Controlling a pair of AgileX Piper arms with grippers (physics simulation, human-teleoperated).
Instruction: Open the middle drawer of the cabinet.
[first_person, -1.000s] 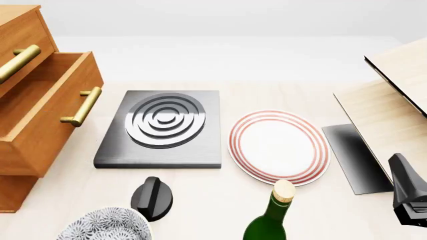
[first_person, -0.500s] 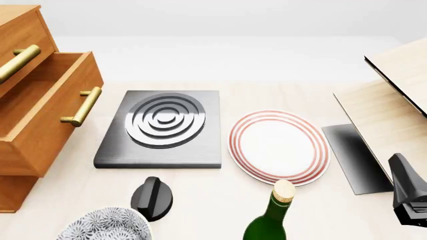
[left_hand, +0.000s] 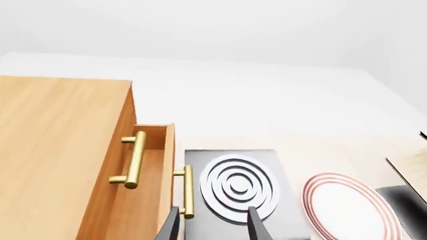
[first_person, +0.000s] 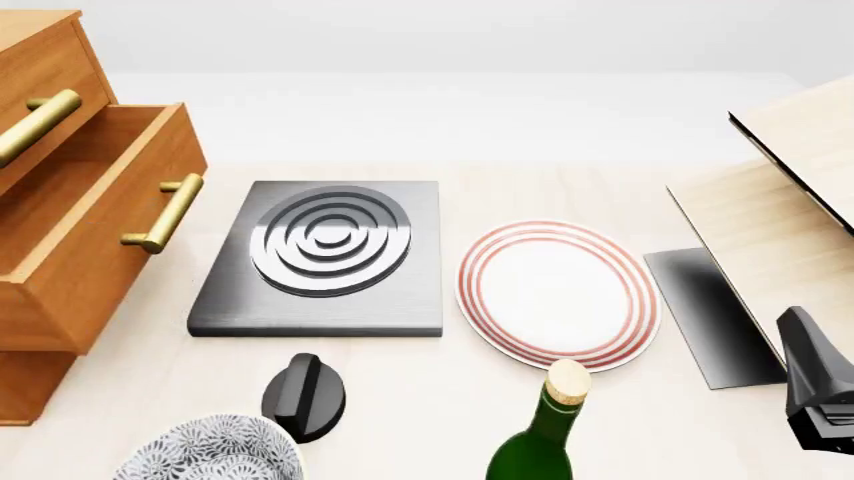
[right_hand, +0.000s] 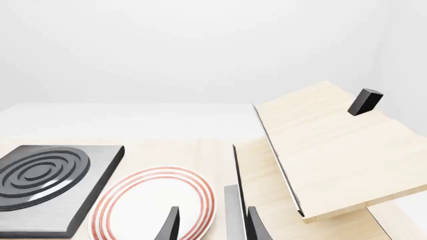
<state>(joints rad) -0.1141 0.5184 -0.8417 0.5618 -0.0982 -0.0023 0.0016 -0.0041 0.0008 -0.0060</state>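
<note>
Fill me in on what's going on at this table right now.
Nothing is being held. The middle drawer of the cabinet already stands pulled out, its brass handle free. The left gripper hangs open above the drawer front and the stove plate; the right gripper is open too, above the striped plate.

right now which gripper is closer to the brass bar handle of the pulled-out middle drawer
Left. The left gripper hangs open high above the middle drawer's brass bar handle. The right gripper is across the table, over the red-ringed white plate by the pale wood boards.
</note>
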